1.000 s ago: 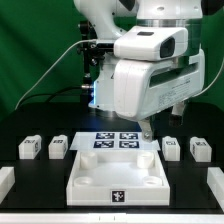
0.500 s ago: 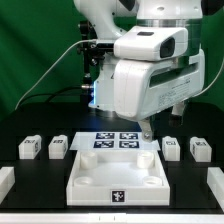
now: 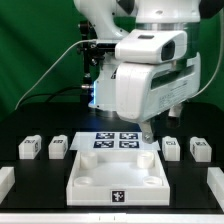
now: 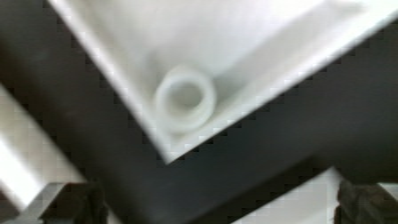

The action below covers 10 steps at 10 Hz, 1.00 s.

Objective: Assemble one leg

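- White two-finger gripper [image 3: 149, 128] hangs low over the black table [image 3: 40, 172]. It has barely moved compared with a second ago, and nothing else on the table has moved.
- In the blurred wrist view, two dark fingers [image 4: 63, 204] sit wide apart with nothing between them, so the jaws are spread and empty.
- Directly beneath the gripper is a corner of the large white square tray-like panel [image 4: 267, 60] with a raised rim. A round ring-shaped socket [image 4: 187, 97] is set into that corner.
- Just beside the fingertip, toward the exterior view's left, lies the thin flat white marker board [image 3: 115, 140], which carries four square tags.
- The nearest leg [image 3: 171, 147], a small white plastic block with a black-and-white tag, stands on the table near the gripper on the exterior view's right. It is clear of the fingers and not held.
- A second leg [image 3: 199, 149] of the same kind stands further out on that side.
- Two more legs [image 3: 58, 147] [image 3: 30, 148] stand well away from the gripper, past the marker board on its other side.
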{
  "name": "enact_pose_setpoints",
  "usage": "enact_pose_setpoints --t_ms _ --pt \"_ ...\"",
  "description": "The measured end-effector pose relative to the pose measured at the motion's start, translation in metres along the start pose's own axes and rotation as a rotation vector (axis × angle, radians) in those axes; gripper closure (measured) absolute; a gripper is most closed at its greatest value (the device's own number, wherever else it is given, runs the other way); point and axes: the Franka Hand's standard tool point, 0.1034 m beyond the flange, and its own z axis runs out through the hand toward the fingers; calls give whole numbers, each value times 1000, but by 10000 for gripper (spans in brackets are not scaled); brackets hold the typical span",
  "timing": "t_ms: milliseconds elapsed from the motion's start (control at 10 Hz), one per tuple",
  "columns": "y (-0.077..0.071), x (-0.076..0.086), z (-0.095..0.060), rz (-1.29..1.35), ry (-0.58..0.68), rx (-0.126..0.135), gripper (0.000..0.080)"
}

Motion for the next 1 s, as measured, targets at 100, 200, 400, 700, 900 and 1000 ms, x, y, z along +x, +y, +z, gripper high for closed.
enact_pose_setpoints --t_ms 100,200,400,700,900,1000 --pt "-20 -21 11 -143 0 2 150" --pt "-34 -45 23 -279 4 0 150" --pt "-42 -88 49 -522 17 -5 150" --pt "-46 -95 84 -513 27 24 150" --pt "-54 -91 91 -417 20 45 150" --pt "-56 -89 91 -395 19 46 150"
